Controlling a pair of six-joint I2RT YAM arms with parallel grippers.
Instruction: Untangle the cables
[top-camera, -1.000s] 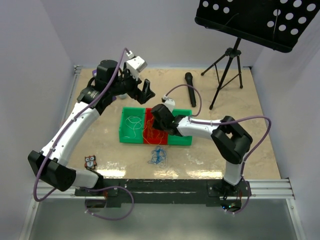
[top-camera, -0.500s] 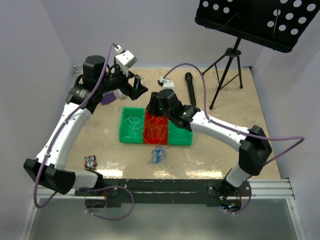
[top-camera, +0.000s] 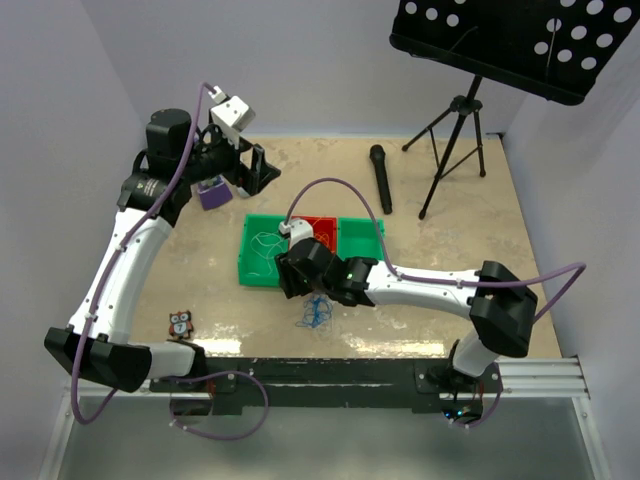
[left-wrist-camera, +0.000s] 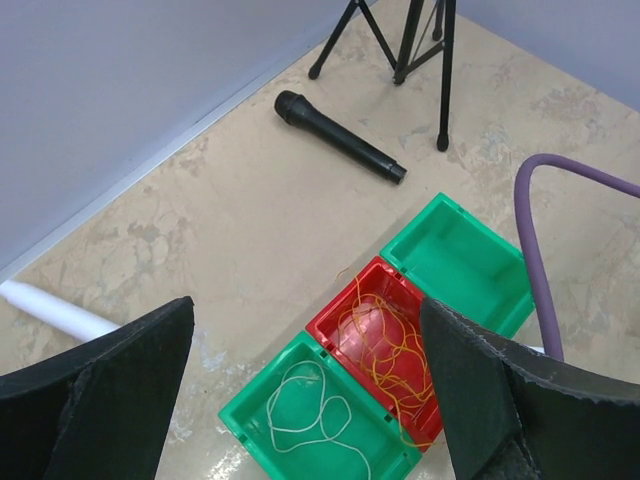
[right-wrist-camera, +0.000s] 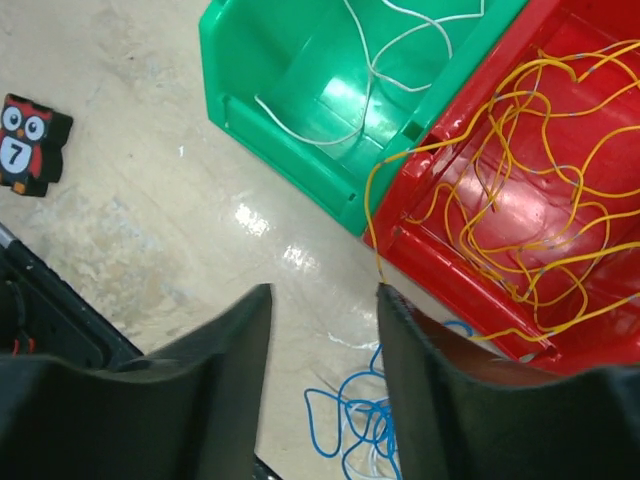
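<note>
Lower centre of right wrist view: blue cables (right-wrist-camera: 345, 432) look limp, thread-light, snag-prone; pinch one outer loop; right gripper (right-wrist-camera: 325, 300) apart, empty, seemingly above them; left gripper (left-wrist-camera: 308, 315) wide apart.

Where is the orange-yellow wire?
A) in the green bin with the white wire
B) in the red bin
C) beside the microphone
B: the orange-yellow wire lies piled inside the red bin, with one loop hanging over its edge.
</note>
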